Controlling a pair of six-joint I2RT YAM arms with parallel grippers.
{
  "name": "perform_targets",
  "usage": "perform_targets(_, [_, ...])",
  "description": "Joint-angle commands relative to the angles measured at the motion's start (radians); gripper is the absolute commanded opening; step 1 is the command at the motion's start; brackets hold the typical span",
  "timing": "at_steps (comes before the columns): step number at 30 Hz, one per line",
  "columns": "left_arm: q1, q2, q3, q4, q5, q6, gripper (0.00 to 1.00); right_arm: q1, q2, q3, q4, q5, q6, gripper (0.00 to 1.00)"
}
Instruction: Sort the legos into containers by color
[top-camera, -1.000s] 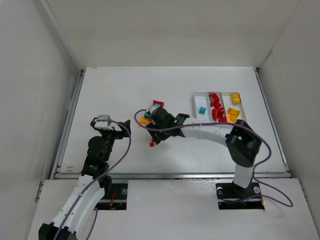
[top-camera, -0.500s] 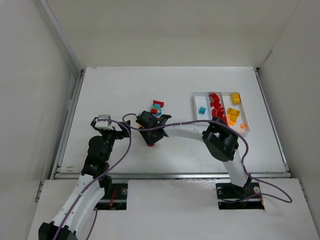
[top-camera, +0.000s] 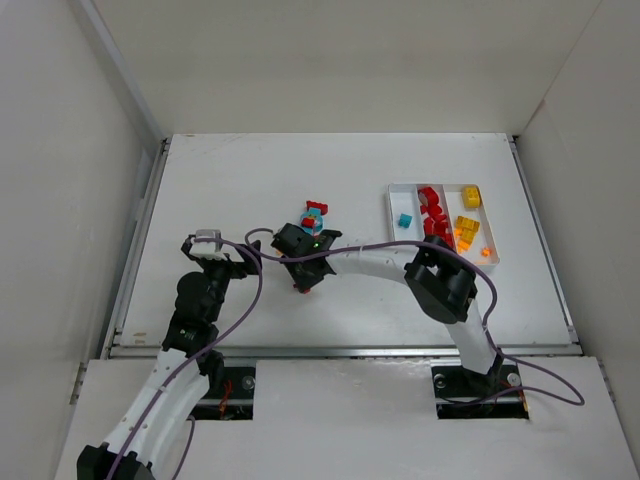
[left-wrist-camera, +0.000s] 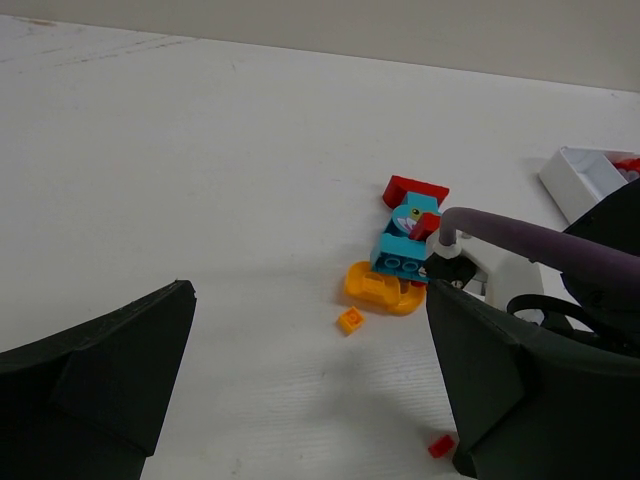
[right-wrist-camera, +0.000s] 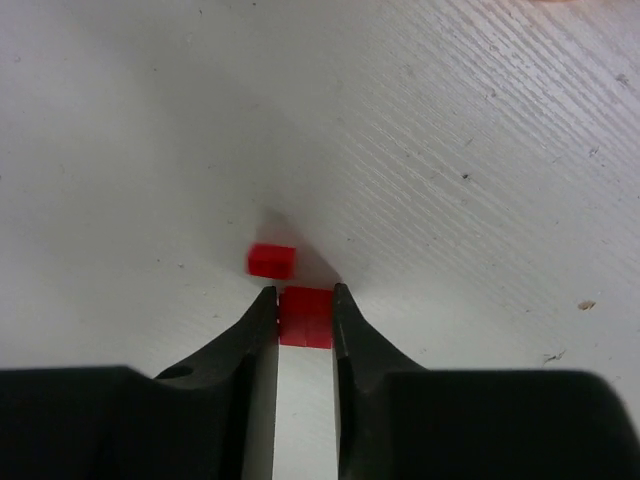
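Note:
My right gripper (right-wrist-camera: 305, 300) is shut on a small red lego (right-wrist-camera: 306, 316), its fingers pressed against both sides, low over the table. A second tiny red lego (right-wrist-camera: 271, 260) lies just beyond the left fingertip. In the top view the right gripper (top-camera: 303, 280) points down below a cluster of red (top-camera: 317, 206) and teal (top-camera: 312, 221) legos. My left gripper (left-wrist-camera: 310, 300) is open and empty; ahead of it lie an orange piece (left-wrist-camera: 383, 288), a tiny orange brick (left-wrist-camera: 350, 320) and a teal piece (left-wrist-camera: 405, 245). The white tray (top-camera: 391, 205) holds a teal lego, red legos and yellow-orange legos in separate compartments.
The right arm (top-camera: 380, 262) stretches leftward across the table's middle, with its purple cable looping over it. A tiny red brick (left-wrist-camera: 440, 446) lies by the left gripper's right finger. White walls enclose the table on three sides.
The right gripper swung left and down from beside the lego cluster onto the small red lego. The left arm has not moved.

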Motion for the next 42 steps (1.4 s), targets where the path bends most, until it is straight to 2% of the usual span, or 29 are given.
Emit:
perform_targets(1, [0.001, -0.003, 0.018, 0.04, 0.001, 0.01, 1.0, 0.013, -0.011, 0.003, -0.033, 0.001, 0.013, 0.17])
perform_targets(3, [0.001, -0.003, 0.018, 0.04, -0.008, 0.01, 1.0, 0.013, -0.021, -0.006, -0.033, 0.001, 0.013, 0.05])
perform_targets(4, [0.001, -0.003, 0.018, 0.04, -0.008, 0.01, 1.0, 0.013, -0.031, -0.006, -0.033, 0.01, 0.013, 0.03])
perform_targets(11, [0.001, -0.003, 0.018, 0.04, -0.008, 0.01, 1.0, 0.013, -0.155, -0.063, -0.024, 0.036, 0.009, 0.0])
perform_targets(15, [0.001, -0.003, 0.018, 0.04, -0.017, 0.01, 1.0, -0.061, -0.273, -0.117, -0.024, 0.068, 0.009, 0.0])
perform_targets(18, [0.001, -0.003, 0.018, 0.04, -0.017, 0.01, 1.0, -0.238, -0.386, -0.196, -0.024, 0.079, 0.009, 0.0])
perform_targets(19, [0.001, -0.003, 0.018, 0.04, -0.017, 0.01, 1.0, -0.353, -0.412, -0.219, -0.012, 0.079, 0.009, 0.0])
perform_targets(21, [0.001, -0.003, 0.018, 0.04, -0.017, 0.01, 1.0, -0.469, -0.471, -0.285, 0.003, 0.079, 0.009, 0.0])
perform_targets(22, [0.001, -0.003, 0.018, 0.04, -0.017, 0.01, 1.0, -0.571, -0.482, -0.302, 0.003, 0.1, -0.001, 0.0])
perform_targets(26, [0.001, -0.003, 0.018, 0.04, -0.017, 0.01, 1.0, -0.763, -0.505, -0.373, 0.016, 0.111, -0.026, 0.0])
perform_targets(28, [0.001, -0.003, 0.018, 0.04, -0.017, 0.01, 1.0, -0.803, -0.514, -0.405, 0.016, 0.13, -0.047, 0.0])
perform_targets(30, [0.001, -0.003, 0.018, 0.04, -0.017, 0.01, 1.0, -0.826, -0.514, -0.437, 0.025, 0.14, -0.047, 0.07])
perform_targets(31, [0.001, -0.003, 0.018, 0.04, -0.017, 0.001, 1.0, -0.827, -0.514, -0.448, 0.025, 0.151, -0.056, 0.18])
perform_targets(33, [0.001, -0.003, 0.018, 0.04, -0.026, 0.001, 1.0, -0.848, -0.525, -0.476, 0.046, 0.151, -0.057, 0.23])
perform_targets(34, [0.001, -0.003, 0.018, 0.04, -0.026, 0.001, 1.0, -0.848, -0.525, -0.501, 0.055, 0.14, -0.057, 0.33])
perform_targets(37, [0.001, -0.003, 0.018, 0.04, -0.026, 0.001, 1.0, -0.848, -0.534, -0.502, 0.056, 0.131, -0.057, 0.53])
perform_targets(38, [0.001, -0.003, 0.018, 0.04, -0.026, 0.001, 1.0, -0.848, -0.548, -0.502, 0.056, 0.131, -0.057, 0.64])
perform_targets(42, [0.001, -0.003, 0.018, 0.04, -0.026, 0.001, 1.0, -0.764, -0.611, -0.457, 0.02, 0.175, -0.076, 0.79])
